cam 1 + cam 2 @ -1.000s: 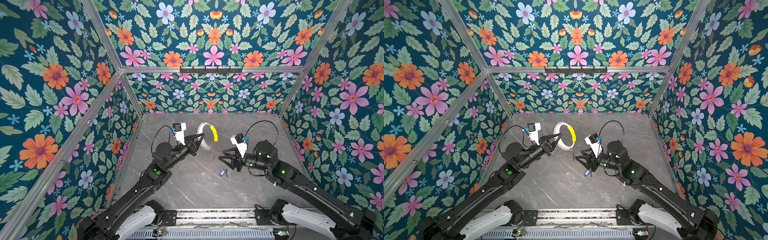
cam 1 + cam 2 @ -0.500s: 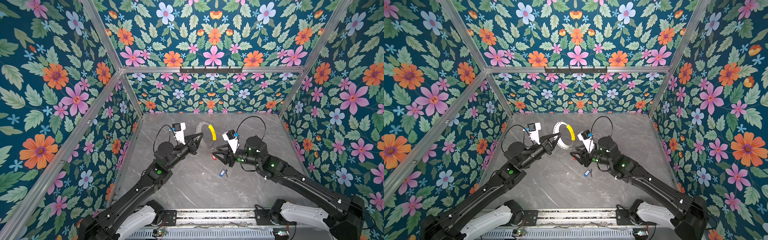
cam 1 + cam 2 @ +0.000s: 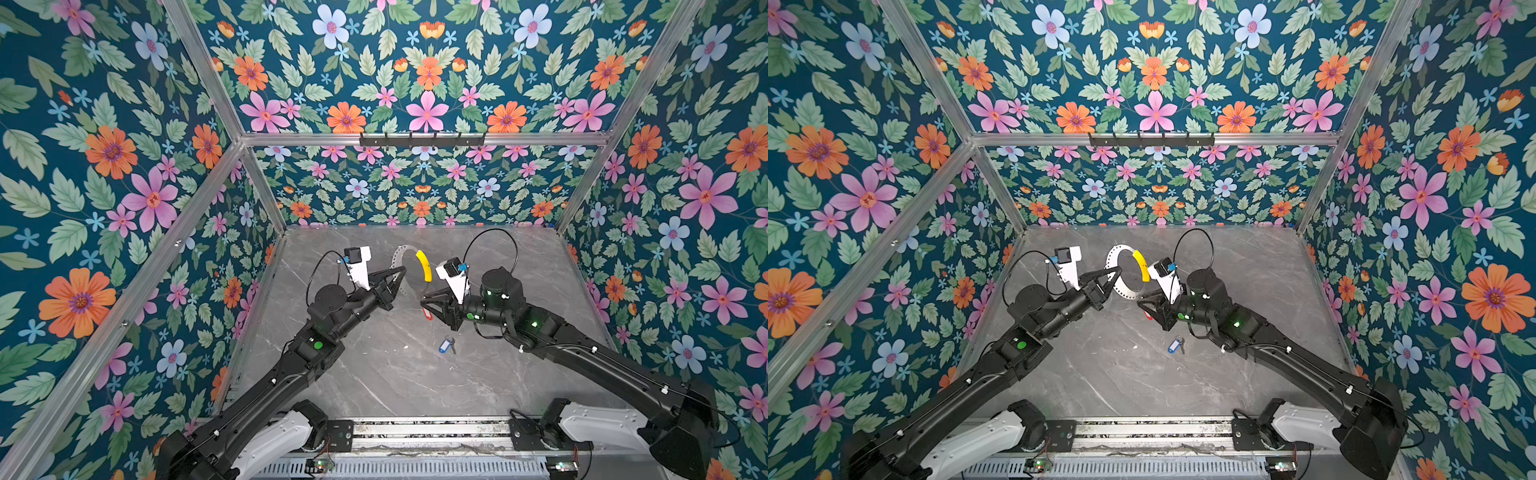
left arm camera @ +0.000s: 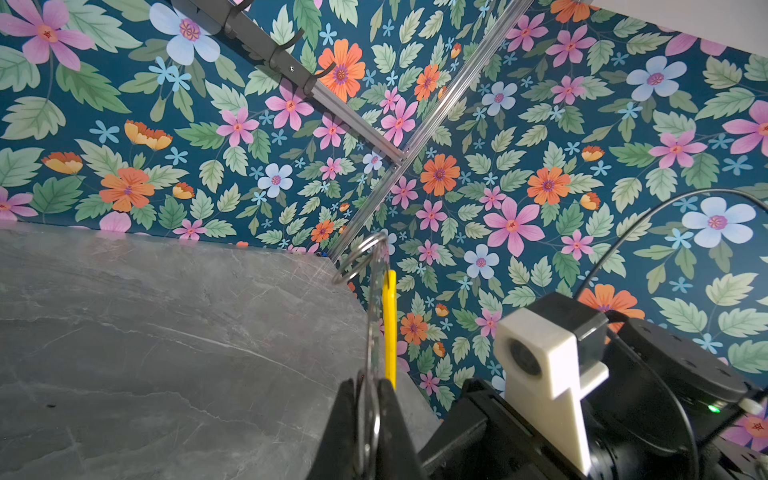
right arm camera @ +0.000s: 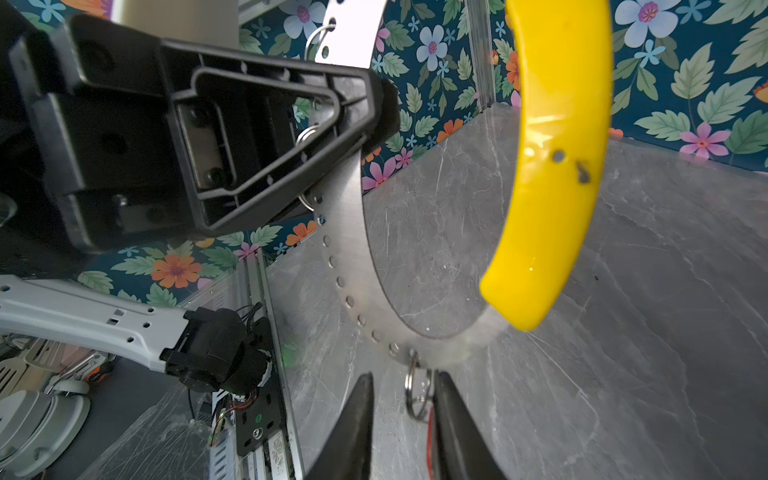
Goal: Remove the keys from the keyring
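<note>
The keyring (image 3: 397,257) (image 3: 1113,257) is a flat silver hoop with a row of holes and a yellow sleeve (image 5: 552,166). It is held upright above the table, and my left gripper (image 4: 368,386) (image 3: 401,272) is shut on its band. A small split ring (image 5: 409,390) hangs from the hoop's lowest hole and carries the red-tagged key (image 3: 427,312) (image 3: 1147,316). My right gripper (image 5: 401,386) (image 3: 426,301) straddles that split ring. Its jaws stand narrowly apart, and the ring lies against one finger with a gap to the other. The blue-tagged key (image 3: 446,345) (image 3: 1176,345) lies loose on the table.
Floral walls close in the grey marble table (image 3: 374,382) on three sides. A black hook rail (image 3: 422,139) runs along the back wall. The arms' mounting rail (image 3: 415,432) lines the front edge. Another small split ring (image 4: 357,257) hangs on the hoop's far arc.
My right gripper has moved in toward the hoop's lower arc and its jaws have narrowed around the red key's split ring. The left gripper and hoop have held still.
</note>
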Robot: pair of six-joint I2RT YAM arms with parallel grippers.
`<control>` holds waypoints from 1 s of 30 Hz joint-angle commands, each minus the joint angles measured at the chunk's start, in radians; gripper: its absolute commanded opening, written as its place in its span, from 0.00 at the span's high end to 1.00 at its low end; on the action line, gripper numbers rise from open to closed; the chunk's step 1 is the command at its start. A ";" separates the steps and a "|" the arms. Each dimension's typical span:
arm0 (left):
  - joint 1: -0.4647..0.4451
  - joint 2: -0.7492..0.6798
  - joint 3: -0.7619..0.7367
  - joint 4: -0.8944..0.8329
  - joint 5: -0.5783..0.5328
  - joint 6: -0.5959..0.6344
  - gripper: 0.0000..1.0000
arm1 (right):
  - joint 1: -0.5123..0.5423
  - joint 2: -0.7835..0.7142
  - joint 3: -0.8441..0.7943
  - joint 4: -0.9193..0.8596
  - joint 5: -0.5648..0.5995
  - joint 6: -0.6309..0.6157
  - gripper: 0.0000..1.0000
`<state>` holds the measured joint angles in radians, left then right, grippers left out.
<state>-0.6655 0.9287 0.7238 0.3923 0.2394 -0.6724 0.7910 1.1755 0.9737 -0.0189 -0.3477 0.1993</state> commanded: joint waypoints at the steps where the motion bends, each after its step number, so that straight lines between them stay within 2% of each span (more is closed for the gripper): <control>1: 0.000 -0.008 -0.004 0.040 0.009 0.008 1.00 | 0.002 0.005 0.010 0.018 0.001 -0.016 0.78; 5: 0.000 -0.010 -0.001 0.037 0.008 0.008 1.00 | 0.002 0.009 0.008 0.018 0.003 -0.019 0.82; 12: 0.000 -0.008 -0.003 0.042 0.012 0.005 1.00 | 0.005 0.016 0.011 0.014 0.004 -0.026 0.82; 16: 0.000 -0.010 -0.004 0.042 0.011 0.005 1.00 | 0.007 0.017 0.012 0.012 0.003 -0.031 0.88; 21: 0.000 -0.013 -0.007 0.039 0.002 0.005 1.00 | 0.010 0.007 0.004 0.014 0.019 -0.040 1.00; 30: 0.000 -0.016 0.009 -0.013 -0.036 -0.003 1.00 | 0.031 -0.012 0.010 -0.027 0.049 -0.081 1.00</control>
<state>-0.6666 0.9176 0.7212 0.3840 0.2340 -0.6731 0.8162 1.1748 0.9798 -0.0429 -0.3023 0.1455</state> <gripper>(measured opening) 0.099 0.050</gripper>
